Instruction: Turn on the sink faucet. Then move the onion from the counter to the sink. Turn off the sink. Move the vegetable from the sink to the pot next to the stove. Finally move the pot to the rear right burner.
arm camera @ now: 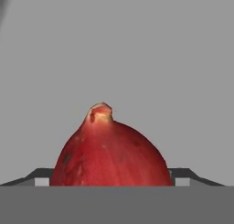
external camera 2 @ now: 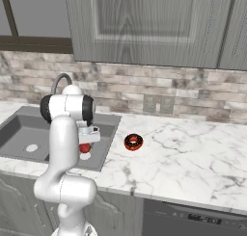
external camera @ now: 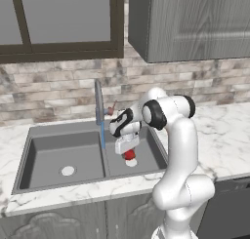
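The red onion [arm camera: 112, 150] sits between my fingertips, and my gripper [external camera: 128, 149] is shut on it low in the right basin of the grey sink [external camera: 49, 135], just above a pale drain. From the right side, the gripper [external camera 2: 87, 141] and the onion [external camera 2: 85, 148] are partly hidden by my arm. The sink faucet [external camera: 98, 99] stands behind the divider with its reddish lever [external camera: 112, 108] at the base. A thin blue stream of water [external camera: 102, 135] runs from the spout. The marble counter [external camera 2: 193, 148] spreads to the right. The pot and the rear right burner are out of view.
A round red-orange ring-like thing with a dark centre [external camera 2: 133, 141] lies on the counter just right of the sink. The left basin has its own pale drain [external camera: 67, 170]. Wall cabinets [external camera 2: 144, 23] hang above, and a brick backsplash [external camera: 49, 91] runs behind.
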Robot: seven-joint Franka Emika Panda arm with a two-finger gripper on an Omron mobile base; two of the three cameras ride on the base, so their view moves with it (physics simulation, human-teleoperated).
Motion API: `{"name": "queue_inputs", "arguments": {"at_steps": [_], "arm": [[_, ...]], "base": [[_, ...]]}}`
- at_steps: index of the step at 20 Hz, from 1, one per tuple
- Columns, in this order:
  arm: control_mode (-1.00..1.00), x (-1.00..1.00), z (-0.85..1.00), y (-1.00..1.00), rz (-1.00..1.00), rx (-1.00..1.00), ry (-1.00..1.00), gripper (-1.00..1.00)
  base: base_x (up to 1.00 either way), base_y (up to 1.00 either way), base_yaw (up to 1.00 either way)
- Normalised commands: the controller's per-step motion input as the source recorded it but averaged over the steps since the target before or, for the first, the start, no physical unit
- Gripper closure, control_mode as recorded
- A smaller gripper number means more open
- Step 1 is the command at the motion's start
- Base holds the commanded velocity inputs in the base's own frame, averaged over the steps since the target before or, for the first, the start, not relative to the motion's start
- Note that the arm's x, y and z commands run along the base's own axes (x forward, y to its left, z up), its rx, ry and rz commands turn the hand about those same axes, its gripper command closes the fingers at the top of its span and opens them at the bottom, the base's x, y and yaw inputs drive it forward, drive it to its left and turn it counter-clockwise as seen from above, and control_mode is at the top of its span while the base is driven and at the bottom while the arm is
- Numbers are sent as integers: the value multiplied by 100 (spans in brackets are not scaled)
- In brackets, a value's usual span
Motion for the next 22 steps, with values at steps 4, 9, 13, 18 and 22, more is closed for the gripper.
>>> {"name": "queue_inputs", "arguments": {"at_steps": [4, 9, 13, 18, 22], "arm": [[-100, 0, -26, 0, 0, 0, 0, -100], [-100, 0, -10, 0, 0, 0, 0, -100], [-100, -5, 1, 0, -1, 0, 0, -100], [-100, -13, 14, 0, -5, 0, 0, -100], [-100, -6, 26, 0, -5, 0, -1, -100]], "base": [[0, 0, 0], [0, 0, 0], [0, 0, 0], [0, 0, 0], [0, 0, 0]]}}
